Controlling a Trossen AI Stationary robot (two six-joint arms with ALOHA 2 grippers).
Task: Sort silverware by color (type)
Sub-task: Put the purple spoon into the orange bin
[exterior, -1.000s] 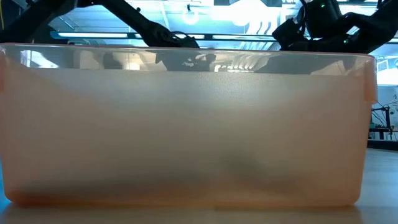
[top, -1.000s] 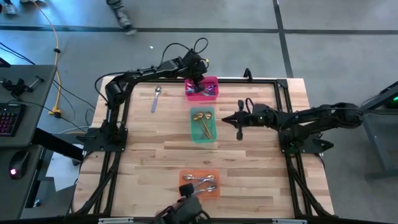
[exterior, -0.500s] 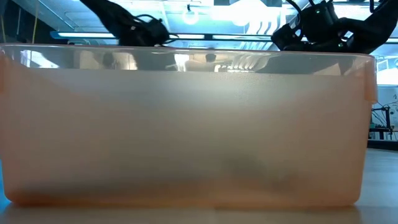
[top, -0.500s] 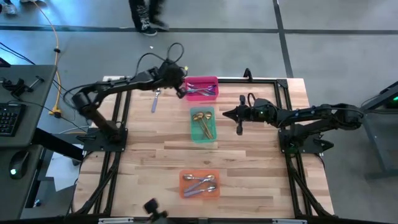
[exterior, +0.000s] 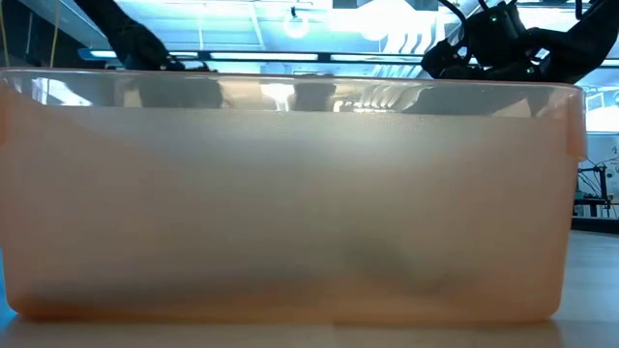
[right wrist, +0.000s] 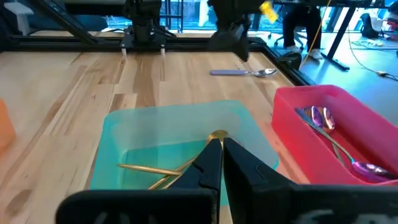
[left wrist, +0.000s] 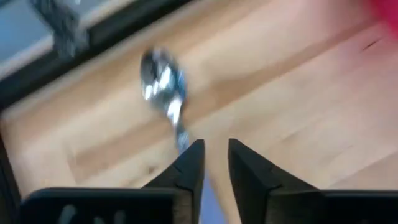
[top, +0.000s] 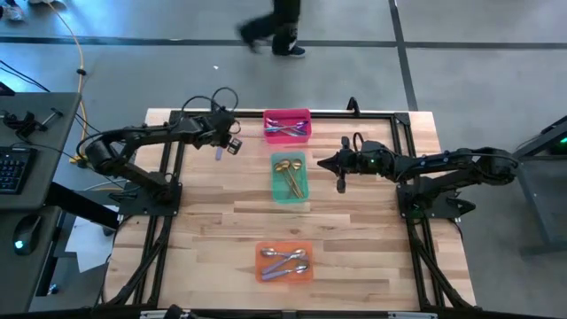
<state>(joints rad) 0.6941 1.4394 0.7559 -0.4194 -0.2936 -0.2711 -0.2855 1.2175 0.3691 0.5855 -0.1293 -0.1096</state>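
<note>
One loose spoon point(left wrist: 160, 78) with a silver bowl and lavender handle lies flat on the wood near the table's far left, also visible in the high view point(top: 219, 153) and the right wrist view point(right wrist: 245, 73). My left gripper point(left wrist: 216, 152) hovers over its handle, narrowly open and apart from it point(top: 229, 144). My right gripper point(right wrist: 222, 152) is shut and waits beside the teal bin's right side point(top: 340, 184). Iridescent purple utensils point(right wrist: 323, 118) lie in the pink bin point(top: 287, 116), gold ones point(right wrist: 161, 171) in the teal bin point(top: 276, 182), silver ones in the orange bin point(top: 284, 251).
The three bins stand in a line down the table's middle, pink at the far edge, orange near. The orange bin's wall point(exterior: 290, 193) fills the low view. Bare wood lies left and right of the bins. A person walks on the floor beyond the far edge.
My left gripper has left the pink bin and swung toward the table's left edge, ending over the loose lavender-handled spoon. The spoon has stayed where it was. A person has walked past beyond the far edge.
</note>
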